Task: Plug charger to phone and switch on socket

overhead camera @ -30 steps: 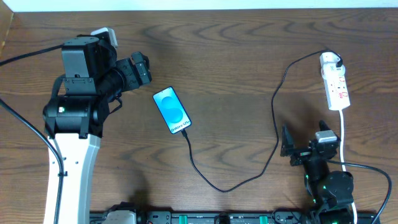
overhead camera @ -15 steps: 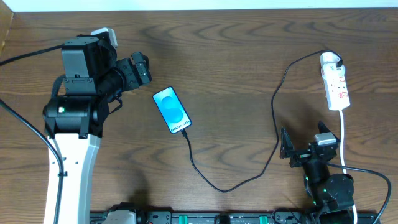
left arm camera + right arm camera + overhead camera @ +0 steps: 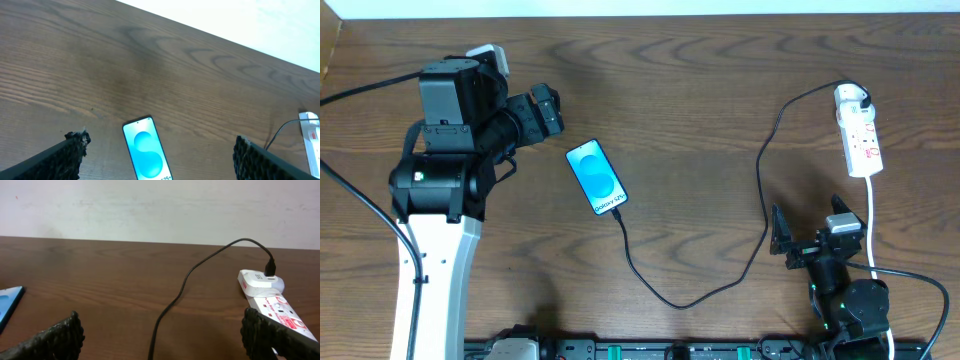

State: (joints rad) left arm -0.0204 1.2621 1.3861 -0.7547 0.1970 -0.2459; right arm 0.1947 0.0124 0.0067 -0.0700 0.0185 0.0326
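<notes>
The phone (image 3: 597,176) lies face up mid-table, its screen glowing blue; it also shows in the left wrist view (image 3: 147,150) and at the left edge of the right wrist view (image 3: 7,305). The charger's black cable (image 3: 690,302) runs from the phone's lower end, loops toward the front, then climbs to the white adapter (image 3: 850,97), which sits in the socket (image 3: 863,145) at the far right. My left gripper (image 3: 552,110) hangs open just left of the phone, jaws wide (image 3: 159,140). My right gripper (image 3: 808,228) is open near the front right, the cable (image 3: 185,285) lying between its fingers' lines and the socket (image 3: 280,312) ahead to the right.
The socket's thick white cord (image 3: 872,215) runs down the right side past my right arm. The table's far edge meets a pale wall (image 3: 150,205). A black rail with connectors (image 3: 650,350) lines the front edge.
My right gripper slid slightly toward the front edge a second ago and has held still since. Left arm, phone and cable are unmoved.
</notes>
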